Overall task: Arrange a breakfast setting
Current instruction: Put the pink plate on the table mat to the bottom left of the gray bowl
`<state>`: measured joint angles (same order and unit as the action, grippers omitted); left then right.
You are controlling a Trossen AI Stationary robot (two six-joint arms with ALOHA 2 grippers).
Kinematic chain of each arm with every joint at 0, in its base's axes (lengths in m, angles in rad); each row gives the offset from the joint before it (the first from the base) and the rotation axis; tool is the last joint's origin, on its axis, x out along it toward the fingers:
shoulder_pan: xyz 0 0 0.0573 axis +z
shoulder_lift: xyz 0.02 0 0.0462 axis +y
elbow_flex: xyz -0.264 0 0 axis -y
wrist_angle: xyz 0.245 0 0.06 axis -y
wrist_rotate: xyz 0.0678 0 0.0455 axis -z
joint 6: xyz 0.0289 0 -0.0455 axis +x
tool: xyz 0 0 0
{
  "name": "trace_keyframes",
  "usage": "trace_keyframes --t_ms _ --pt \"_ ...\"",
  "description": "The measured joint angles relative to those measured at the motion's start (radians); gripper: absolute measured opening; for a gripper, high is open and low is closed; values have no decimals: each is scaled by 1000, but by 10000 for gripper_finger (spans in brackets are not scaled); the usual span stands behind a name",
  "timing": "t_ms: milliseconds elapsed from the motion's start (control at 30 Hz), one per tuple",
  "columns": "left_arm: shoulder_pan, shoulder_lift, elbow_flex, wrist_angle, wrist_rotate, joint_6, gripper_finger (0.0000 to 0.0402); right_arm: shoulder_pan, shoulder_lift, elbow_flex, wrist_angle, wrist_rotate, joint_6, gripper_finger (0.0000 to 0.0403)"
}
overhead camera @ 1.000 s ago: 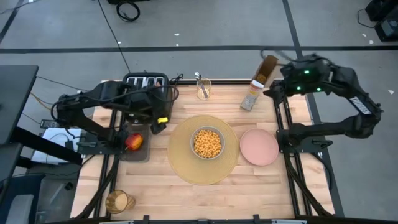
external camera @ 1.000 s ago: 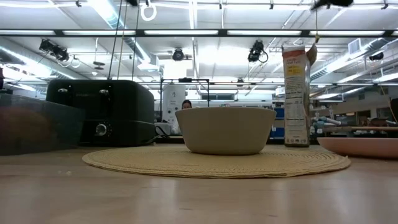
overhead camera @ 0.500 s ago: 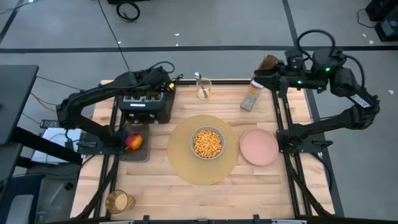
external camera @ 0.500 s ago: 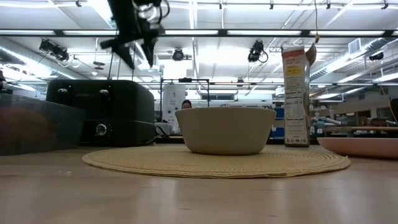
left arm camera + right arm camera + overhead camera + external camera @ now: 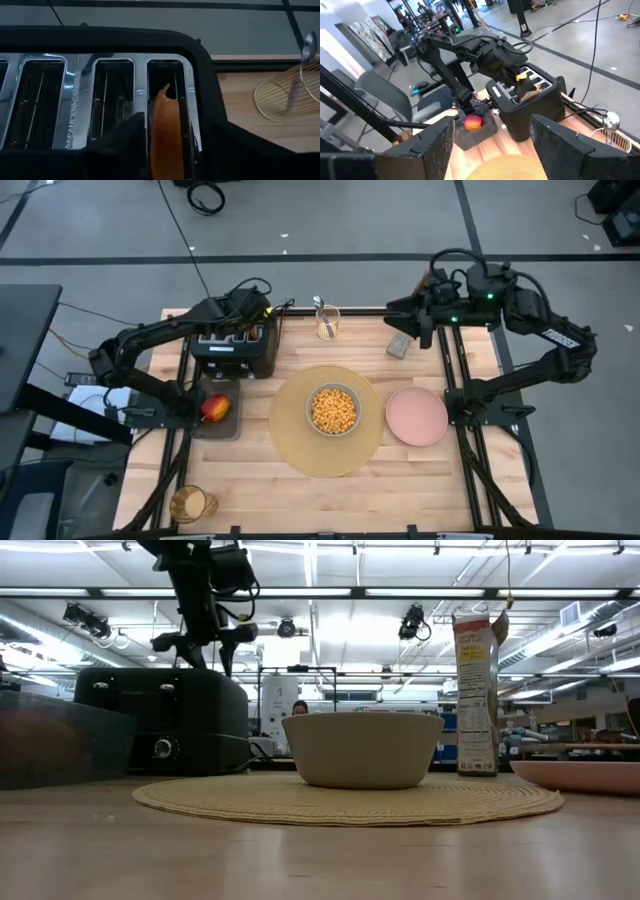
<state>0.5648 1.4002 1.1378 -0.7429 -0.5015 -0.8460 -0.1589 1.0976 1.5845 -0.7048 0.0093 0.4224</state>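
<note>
1. Amber glass (image 5: 190,504) stands at the near left corner of the table (image 5: 250,480), well apart from the placemat; not yet set.
2. Placemat (image 5: 326,420) lies at centre; the bowl (image 5: 334,409), filled with cereal, sits on it; the pink plate (image 5: 416,416) lies just beside it, empty.
3. Apple (image 5: 213,408) rests on a small tray at the left edge; not yet moved.
4. Toaster (image 5: 236,340) stands at the far left; the left gripper (image 5: 165,145) hangs over its end slot, fingers still apart around a slice of toast (image 5: 166,131) half in the slot.
5. Spoon (image 5: 306,47) stands in a wire holder (image 5: 327,322) at the far edge; not yet placed.
6. Right gripper (image 5: 415,320) hovers near the cereal box (image 5: 401,340), fingers apart, holding nothing.
</note>
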Motion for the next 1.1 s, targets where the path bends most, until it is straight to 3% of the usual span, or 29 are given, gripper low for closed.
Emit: trace_keyframes --t_ms 200,433,633,867,967,1100 --pt "0 10 0 -17 -23 -4 159 0 5 0 1 -1 -14 263" --pt "0 18 0 -18 -22 -2 149 0 6 0 -13 -2 -50 263" --pt "0 18 0 -17 -21 46 149 110 71 0 -400 41 -51 263" --pt "0 18 0 -24 -19 47 149 326 246 -23 -717 101 148 263" --pt "0 18 0 -24 -18 49 149 370 305 -93 -737 113 345 263" --pt "0 18 0 -24 -18 68 149 378 378 -247 -632 27 600 259"
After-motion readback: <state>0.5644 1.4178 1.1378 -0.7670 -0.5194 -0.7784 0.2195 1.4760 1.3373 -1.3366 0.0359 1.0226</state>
